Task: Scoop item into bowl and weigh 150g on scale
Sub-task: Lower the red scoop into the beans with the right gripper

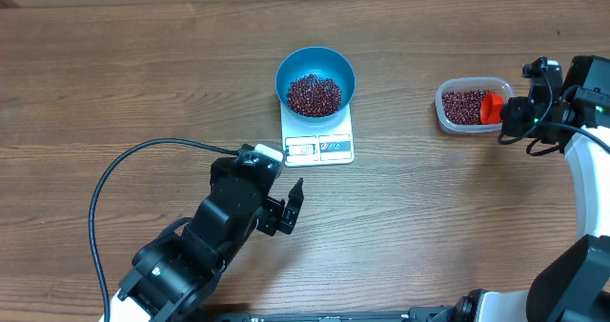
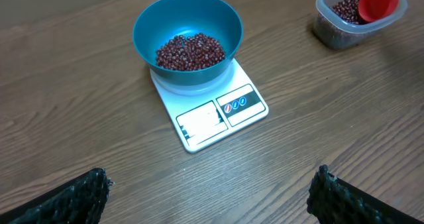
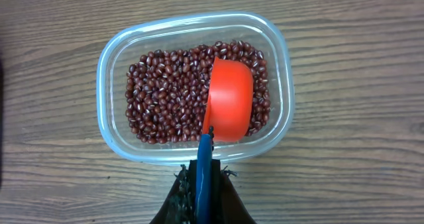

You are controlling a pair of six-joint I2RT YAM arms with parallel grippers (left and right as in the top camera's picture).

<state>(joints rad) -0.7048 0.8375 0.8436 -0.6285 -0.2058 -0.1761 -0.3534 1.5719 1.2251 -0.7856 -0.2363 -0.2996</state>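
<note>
Nothing legible on the scale.

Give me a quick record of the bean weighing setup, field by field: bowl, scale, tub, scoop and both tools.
bowl: blue bowl sitting on the scale, partly filled with red beans
scale: white digital scale, display too small to read
tub: clear plastic tub, apart from the scale, holding more beans
scoop: red scoop with a blue handle, head inside the tub on the beans
right tool: right tool shut on the scoop's handle
left tool: left tool open, empty, facing the scale without touching it
</note>
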